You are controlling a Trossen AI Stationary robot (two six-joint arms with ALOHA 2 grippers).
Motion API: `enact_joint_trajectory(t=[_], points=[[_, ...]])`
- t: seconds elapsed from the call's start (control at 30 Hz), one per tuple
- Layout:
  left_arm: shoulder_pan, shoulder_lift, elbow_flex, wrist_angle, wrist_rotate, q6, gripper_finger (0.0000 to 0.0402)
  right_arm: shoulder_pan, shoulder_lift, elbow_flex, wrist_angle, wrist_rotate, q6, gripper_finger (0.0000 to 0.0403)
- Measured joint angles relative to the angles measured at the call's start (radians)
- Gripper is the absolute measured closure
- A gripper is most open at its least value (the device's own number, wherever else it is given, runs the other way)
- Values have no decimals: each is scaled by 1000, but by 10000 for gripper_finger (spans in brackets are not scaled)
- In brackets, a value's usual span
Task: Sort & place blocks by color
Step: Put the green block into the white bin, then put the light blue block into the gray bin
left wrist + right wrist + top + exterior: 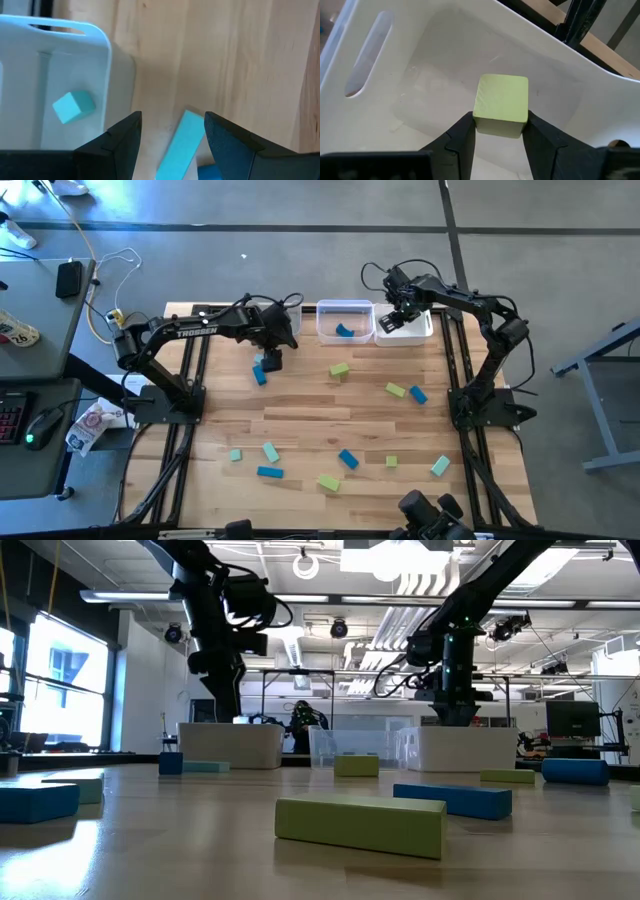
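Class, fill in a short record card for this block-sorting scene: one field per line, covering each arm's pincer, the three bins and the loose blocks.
Right pincer: shut on a yellow-green cube, over the right bin
Left pincer: open, above a pale teal bar on the table
Left bin: one pale teal cube
Middle bin: one blue block
Loose blocks: scattered on the table

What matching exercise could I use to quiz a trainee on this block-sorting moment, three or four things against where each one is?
Things:
1. yellow-green cube
2. pale teal cube
3. pale teal bar
4. blue block

Places:
A. inside the middle bin
B. on the table, below the open fingers of the left gripper
C. inside the left bin
D. clamped in the right gripper, above the right bin

Pairs: 1-D, 2-C, 3-B, 4-A
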Motion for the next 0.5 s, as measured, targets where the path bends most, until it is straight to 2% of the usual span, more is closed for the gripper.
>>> enact_joint_trajectory(t=[0.33,0.5], points=[[1,0,-30,-2,0,129,200,1,0,0,3,2,0,188],[1,0,-30,-5,-1,216,200,3,-14,0,0,-1,0,176]])
